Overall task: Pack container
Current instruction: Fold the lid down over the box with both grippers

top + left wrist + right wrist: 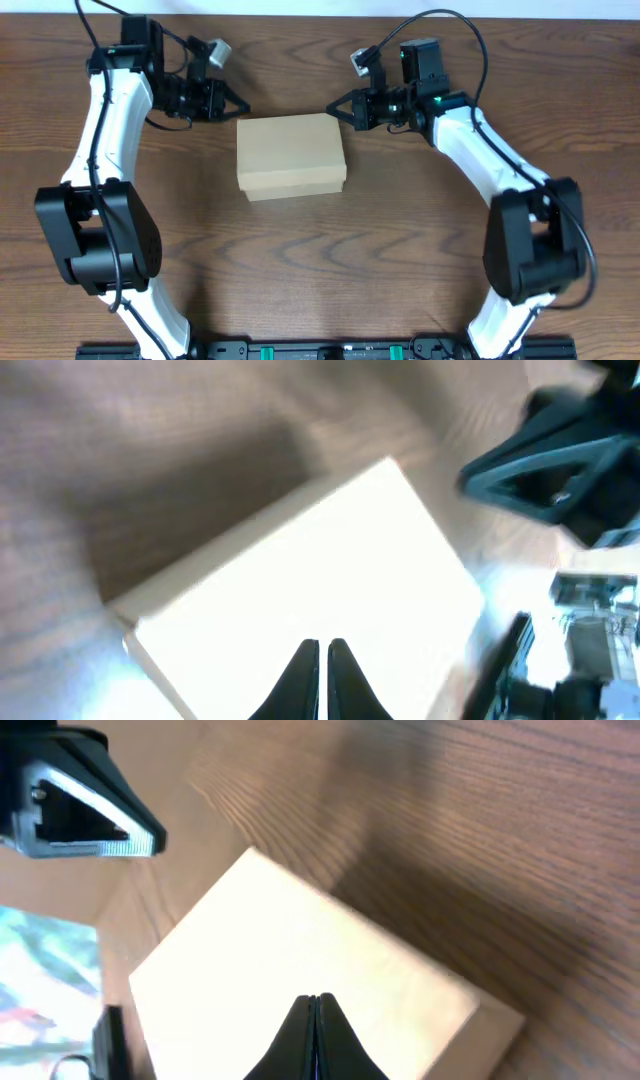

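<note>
Both jaws are clenched on nothing beside the closed box (290,152); pushing in now, I could shove it across the worktop (330,270).

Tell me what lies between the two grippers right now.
In the overhead view, only the closed container lies between the left gripper and the right gripper, their tips near its far corners.
</note>
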You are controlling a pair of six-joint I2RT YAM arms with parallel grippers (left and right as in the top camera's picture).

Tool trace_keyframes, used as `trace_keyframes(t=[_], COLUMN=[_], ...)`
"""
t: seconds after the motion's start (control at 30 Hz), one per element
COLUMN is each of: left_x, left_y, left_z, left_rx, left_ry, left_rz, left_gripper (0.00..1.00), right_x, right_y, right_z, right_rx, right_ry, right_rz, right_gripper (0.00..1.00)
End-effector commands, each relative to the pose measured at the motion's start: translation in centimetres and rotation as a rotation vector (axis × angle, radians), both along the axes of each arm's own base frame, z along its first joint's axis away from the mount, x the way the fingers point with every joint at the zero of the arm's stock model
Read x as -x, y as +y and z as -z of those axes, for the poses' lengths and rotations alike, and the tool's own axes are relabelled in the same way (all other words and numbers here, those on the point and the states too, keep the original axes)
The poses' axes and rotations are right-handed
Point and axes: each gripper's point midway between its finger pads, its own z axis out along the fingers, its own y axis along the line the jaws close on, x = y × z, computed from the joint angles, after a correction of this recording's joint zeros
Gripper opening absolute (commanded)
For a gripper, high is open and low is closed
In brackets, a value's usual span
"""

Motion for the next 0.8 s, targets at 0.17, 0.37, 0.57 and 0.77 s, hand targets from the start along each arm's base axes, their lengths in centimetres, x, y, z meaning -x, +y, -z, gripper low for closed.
trace_keyframes(t=[0.17, 0.37, 0.57, 0.77], left_x=[3.0, 5.1, 6.6, 8.1], left_y=[0.6, -1.1, -1.7, -1.7], left_z=[-2.0, 0.7, 4.4, 7.2], left_rx=[-0.167, -0.226, -0.214, -0.208], left_ry=[-0.073, -0.004, 0.065, 0.121], left_rz=[0.088, 0.164, 0.168, 0.164], left_gripper=[0.06, 0.06, 0.06, 0.06], right_x=[3.1, 6.5, 7.5, 8.7], right_y=[-1.0, -0.3, -0.6, -1.3], right_z=[-3.2, 0.5, 2.6, 5.6], right_rx=[0.239, 0.369, 0.414, 0.444], right_ry=[-0.159, -0.062, -0.034, 0.009], right_rz=[-0.017, -0.086, -0.089, -0.092], right_gripper=[0.02, 0.02, 0.01, 0.01])
